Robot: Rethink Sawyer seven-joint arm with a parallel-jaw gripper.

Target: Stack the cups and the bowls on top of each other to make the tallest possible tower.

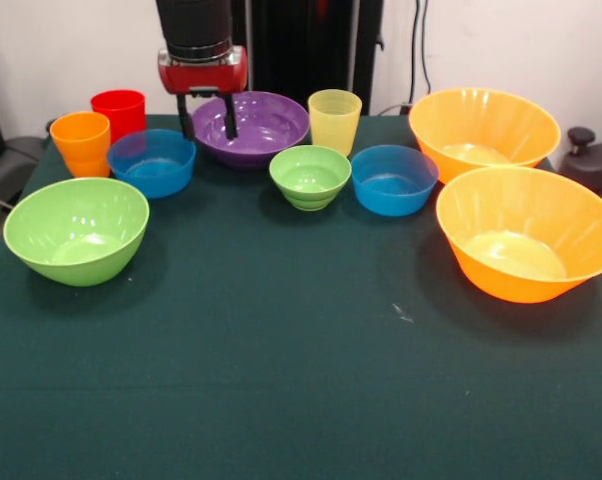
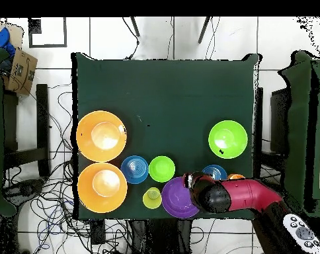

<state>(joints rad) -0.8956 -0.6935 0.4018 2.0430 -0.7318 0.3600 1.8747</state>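
My gripper (image 1: 208,118) is open and empty. It hangs over the left rim of the wide purple bowl (image 1: 253,125) at the table's far side. The yellow cup (image 1: 334,120) stands right of that bowl. The orange cup (image 1: 81,142) and red cup (image 1: 119,110) stand at the far left. The small blue bowls (image 1: 153,162) (image 1: 393,180) flank the small green bowl (image 1: 310,177). The large green bowl (image 1: 76,230) is at the left and two very large orange bowls (image 1: 484,130) (image 1: 529,232) at the right. All stand singly; no tower shows. In the overhead view my gripper (image 2: 188,178) is at the purple bowl's (image 2: 176,200) edge and my arm hides the red cup.
The dark green table cloth (image 1: 281,380) fills the near half of the front view. A black knob (image 1: 582,136) stands off the table at the far right. Cables and a cardboard box (image 2: 18,71) lie on the floor around the table.
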